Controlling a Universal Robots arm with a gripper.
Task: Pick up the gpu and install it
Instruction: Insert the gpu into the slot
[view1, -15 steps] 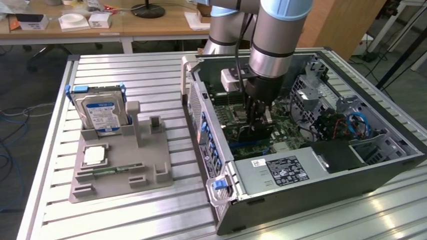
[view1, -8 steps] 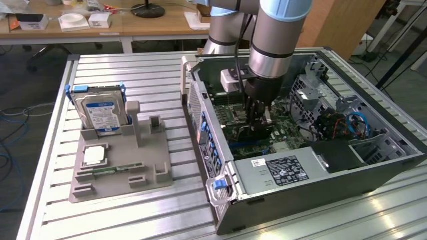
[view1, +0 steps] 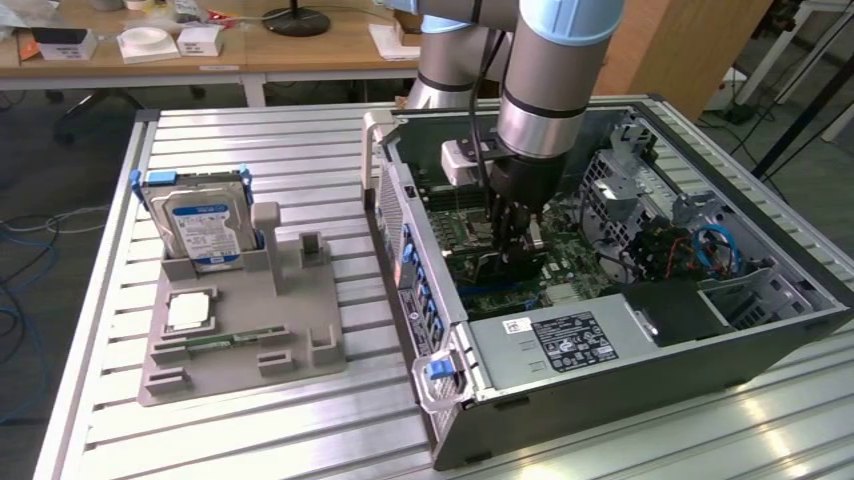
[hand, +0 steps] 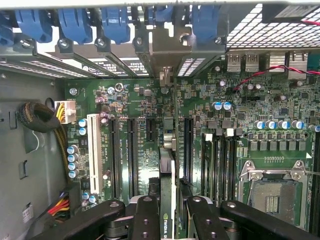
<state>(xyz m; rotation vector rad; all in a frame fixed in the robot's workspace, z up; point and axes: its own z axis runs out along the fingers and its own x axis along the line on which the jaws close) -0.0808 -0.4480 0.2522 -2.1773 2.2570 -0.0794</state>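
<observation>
In the exterior view you have a slatted aluminium surface (view1: 267, 430), with wooden desks (view1: 307, 55) behind it and loose cables on the grey floor (view1: 27, 330) at the exterior view's left. Toward the surface's edge on that side lies a grey holder (view1: 247, 355). A hard drive (view1: 200, 225) with a blue and white label stands upright at its far end. An open computer case (view1: 601, 425) lies on its side and takes up the half of the surface at the exterior view's right. Your arm reaches down into it, and the tool (view1: 511, 258) sits low over the motherboard (view1: 461, 225).

In the wrist view you see the tool (hand: 168, 205) closed partway on the gpu (hand: 167, 185), with one black finger (hand: 145, 220) on each side of the card. The gpu stands on edge, so it looks like a thin strip: green board, dark face, a small green logo near the fingers. Its silver bracket end points toward the rear openings under the blue clips (hand: 75, 22). The card runs parallel with the black expansion slots (hand: 132, 150) and lies between them. You cannot tell whether it is seated. The bare CPU socket (hand: 272, 190) lies well apart from it.
</observation>
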